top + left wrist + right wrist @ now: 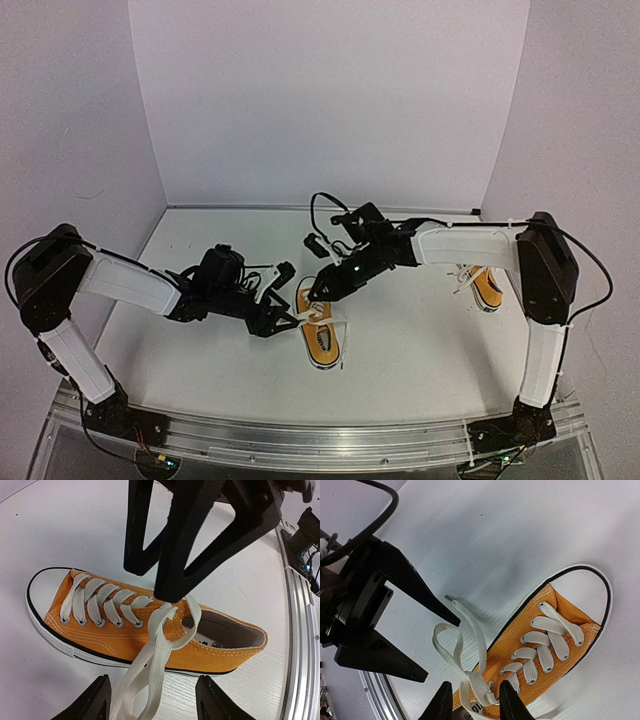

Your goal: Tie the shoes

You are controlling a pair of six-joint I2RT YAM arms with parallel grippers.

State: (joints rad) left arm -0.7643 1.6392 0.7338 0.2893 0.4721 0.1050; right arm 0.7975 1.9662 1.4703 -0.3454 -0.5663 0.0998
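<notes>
At the centre shoe, left claw straddles the laces open; right claw blocks them, grip unclear.

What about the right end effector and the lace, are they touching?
Cannot tell. The right wrist view shows the lace running between the fingers of the right end effector, with neither contact nor gap plain.

Left tool sits left of centre shoe; second shoe lies far right.
</notes>
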